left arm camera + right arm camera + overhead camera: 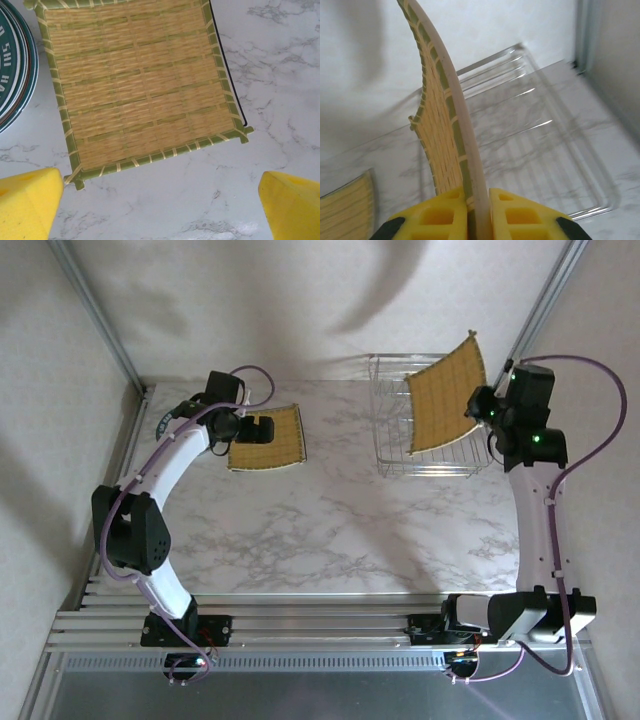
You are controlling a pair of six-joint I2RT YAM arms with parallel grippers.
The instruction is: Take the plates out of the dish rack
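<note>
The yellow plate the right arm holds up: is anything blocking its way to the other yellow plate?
Yes, the left gripper, hovering over the other plate. The right gripper holds the woven plate over the dish rack; only bare marble table lies between the rack and the laid-down plate.

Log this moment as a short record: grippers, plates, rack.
left gripper: open, above the table, holding nothing
right gripper: shut on held plate
held plate: yellow grid-patterned square, on edge, over the dish rack
flat plate: yellow square, lying on the table
round plates: stacked beside the flat plate
</note>
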